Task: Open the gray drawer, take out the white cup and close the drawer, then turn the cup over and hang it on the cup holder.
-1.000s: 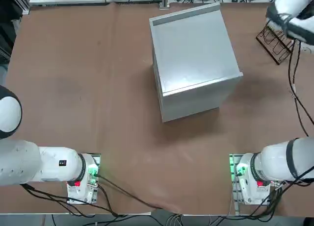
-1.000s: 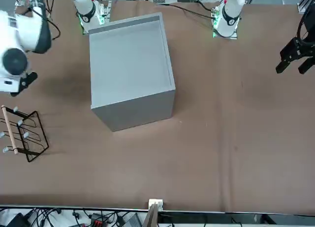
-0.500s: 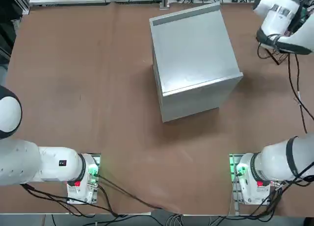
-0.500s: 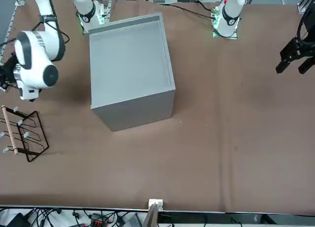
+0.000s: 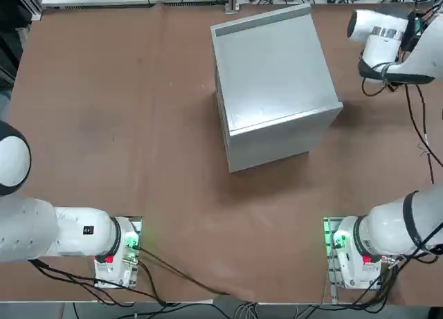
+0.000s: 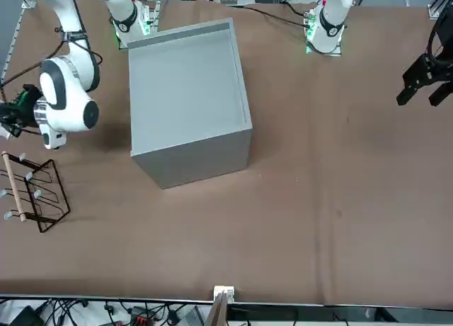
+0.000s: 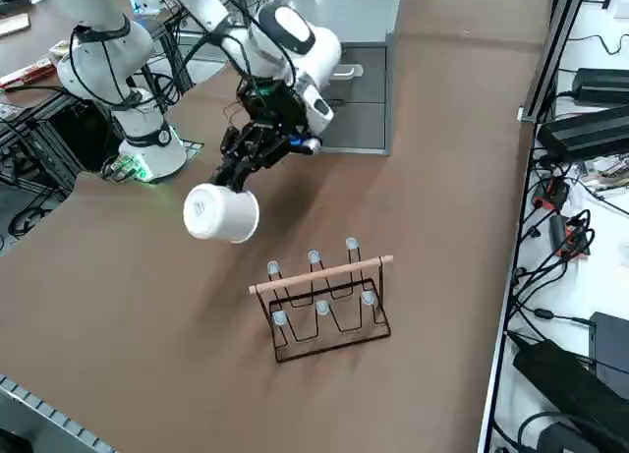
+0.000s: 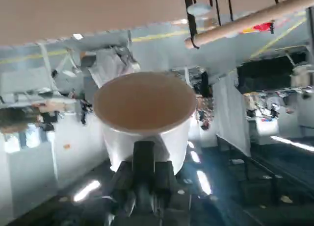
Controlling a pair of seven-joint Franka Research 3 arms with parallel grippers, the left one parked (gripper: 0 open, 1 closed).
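Starting with the big stuff: bench (image 7: 147, 315) under everything, then gray drawer (image 7: 356, 127) at the upper middle of the right side view, looks closed, so leave alone. Next down, cup holder (image 7: 319, 315), standing in the lower middle of that same view, wooden bar (image 7: 319, 274) on the near-arm side.

Now for the right tool (image 7: 232, 176), up and left of the holder in that view: clamped on the white cup (image 7: 221, 213), probably by the handle side (can't swear to the exact grip spot, tbh). Got it held sideways in the air, well clear of the pegs, nothing hung yet.

Would call this the turning-over step. Finish the roll right there, away from the wire, and go gently to avoid twisting the cup in the grip. Get the mouth facing down before heading over. Then line up with one pale peg tip (image 7: 368, 297), come in slowly from above, and keep the rim off the bar and the neighbouring tips. Let go only after feeling the weight settle.
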